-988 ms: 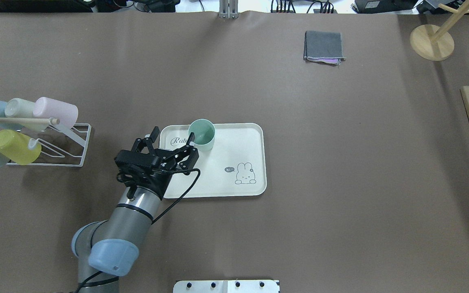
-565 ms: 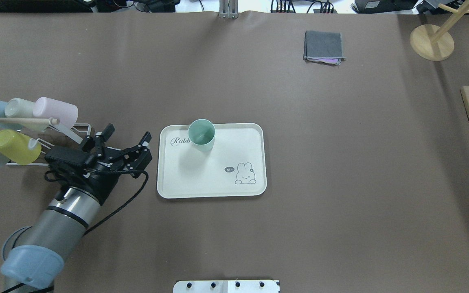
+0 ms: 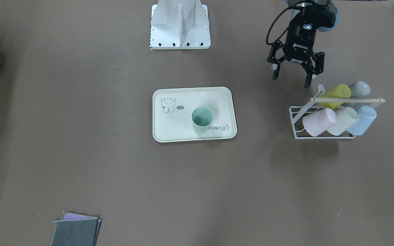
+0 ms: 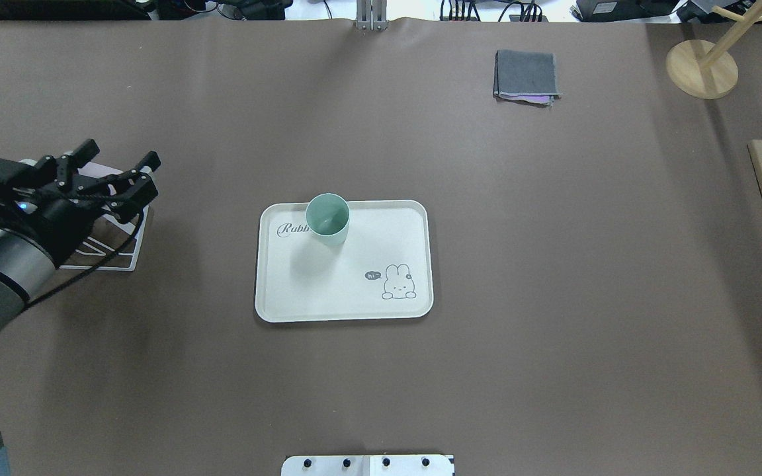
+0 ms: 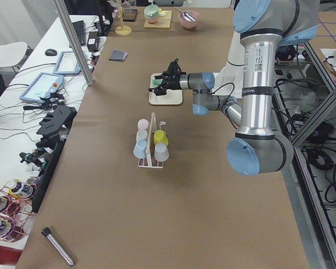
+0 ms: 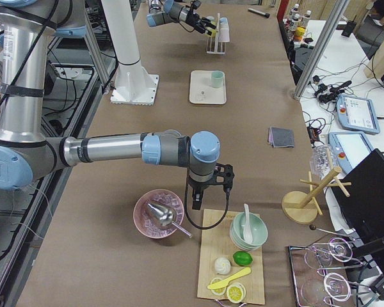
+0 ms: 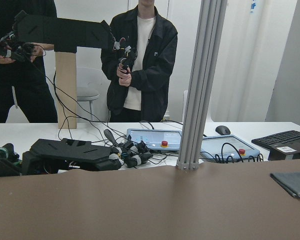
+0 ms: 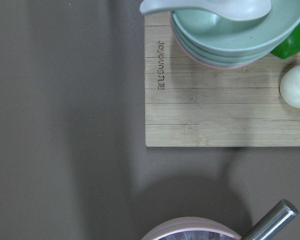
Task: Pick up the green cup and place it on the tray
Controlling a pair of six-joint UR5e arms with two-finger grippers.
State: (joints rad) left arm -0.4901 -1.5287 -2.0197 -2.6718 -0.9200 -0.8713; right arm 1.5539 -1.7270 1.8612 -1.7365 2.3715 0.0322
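Observation:
The green cup (image 4: 327,218) stands upright on the cream tray (image 4: 328,291), near the "Rabbit" script at its far left part; it also shows in the front view (image 3: 202,119) on the tray (image 3: 169,128). My left gripper (image 4: 122,153) is open and empty, raised well to the left of the tray, over the cup rack (image 3: 320,136). In the front view the left gripper (image 3: 291,80) hangs with jaws spread beside the rack. My right gripper (image 6: 211,195) shows only in the exterior right view, far from the tray; it is open.
The white wire rack holds several pastel cups, among them a yellow-green one (image 3: 335,94) and a pink one (image 3: 318,122). A folded grey cloth (image 4: 526,76) lies at the far right. A wooden board (image 8: 215,110) with stacked bowls (image 8: 230,40) and a pink bowl (image 6: 159,214) lie below the right wrist.
My left gripper has drawn away from the green cup, moving left off the tray and on over the cup rack, still open. The cup stays upright on the tray.

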